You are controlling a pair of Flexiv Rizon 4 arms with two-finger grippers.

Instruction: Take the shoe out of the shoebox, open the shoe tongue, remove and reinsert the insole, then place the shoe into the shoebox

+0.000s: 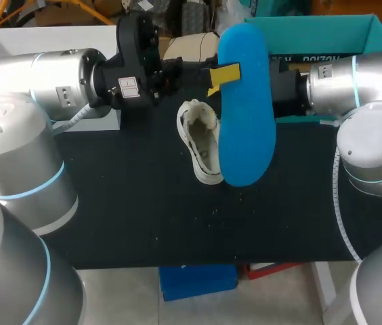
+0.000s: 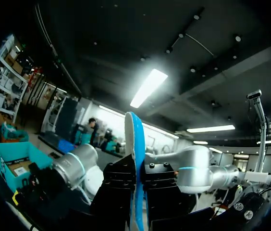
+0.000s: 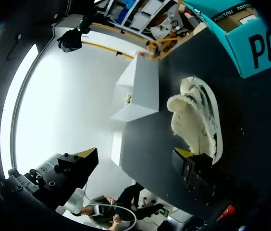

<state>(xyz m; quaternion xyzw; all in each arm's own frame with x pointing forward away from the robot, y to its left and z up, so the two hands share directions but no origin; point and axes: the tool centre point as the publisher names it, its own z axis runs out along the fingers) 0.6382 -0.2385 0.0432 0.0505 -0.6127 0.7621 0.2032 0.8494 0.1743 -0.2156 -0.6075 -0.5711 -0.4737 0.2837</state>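
Left gripper [image 1: 221,76] pinches the blue insole [image 1: 246,115], raised over the table [image 1: 123,203]. Right gripper [image 3: 136,155] is spread wide, and from above the insole hides it. The shoe [image 1: 201,141] lies on the table beneath the insole, with its right side covered. The shoebox [image 1: 326,30] is partly cut off.

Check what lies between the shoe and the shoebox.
Nothing: only bare mat separates the shoe from the shoebox, as the right wrist view shows.

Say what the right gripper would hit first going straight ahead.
Probably the shoe, lying on the table just ahead of the right gripper and its open jaws; depth is unclear, so it might slip past.
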